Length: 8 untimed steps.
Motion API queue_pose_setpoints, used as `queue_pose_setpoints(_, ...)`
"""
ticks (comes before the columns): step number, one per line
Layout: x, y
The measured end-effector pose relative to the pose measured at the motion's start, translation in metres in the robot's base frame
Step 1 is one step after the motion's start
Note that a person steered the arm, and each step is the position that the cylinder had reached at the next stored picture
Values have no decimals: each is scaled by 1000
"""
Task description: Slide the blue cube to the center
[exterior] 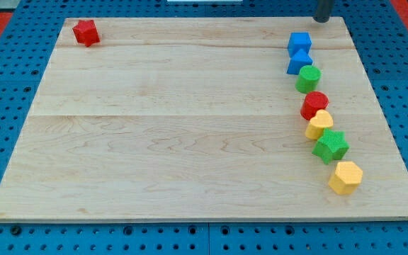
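You have eight blocks on the table: two blue, two red, two green, two yellow. The blue cube sits near the view's top right, touching a second blue block of unclear shape just below it. From there a chain runs down the view's right side: a green cylinder, a red cylinder, a yellow block, a green star and a yellow hexagon. One red star lies alone at the view's top left. The end effector is a plain rod with nothing to open or hold; my tip rests at the table's top edge, up and right of the blue cube, apart from it.
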<state>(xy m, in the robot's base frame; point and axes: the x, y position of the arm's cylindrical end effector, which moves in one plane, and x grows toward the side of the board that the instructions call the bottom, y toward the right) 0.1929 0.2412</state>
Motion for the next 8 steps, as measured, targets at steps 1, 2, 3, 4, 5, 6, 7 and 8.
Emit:
queue_pose_setpoints(1,5,2)
queue_pose_setpoints(2,26,-6)
queue_pose_setpoints(3,48,-19)
queue_pose_setpoints(4,61,-28)
queue_pose_setpoints(5,74,-37)
queue_pose_setpoints(6,85,-55)
queue_pose_setpoints(7,92,-74)
queue_pose_setpoints(8,94,-92)
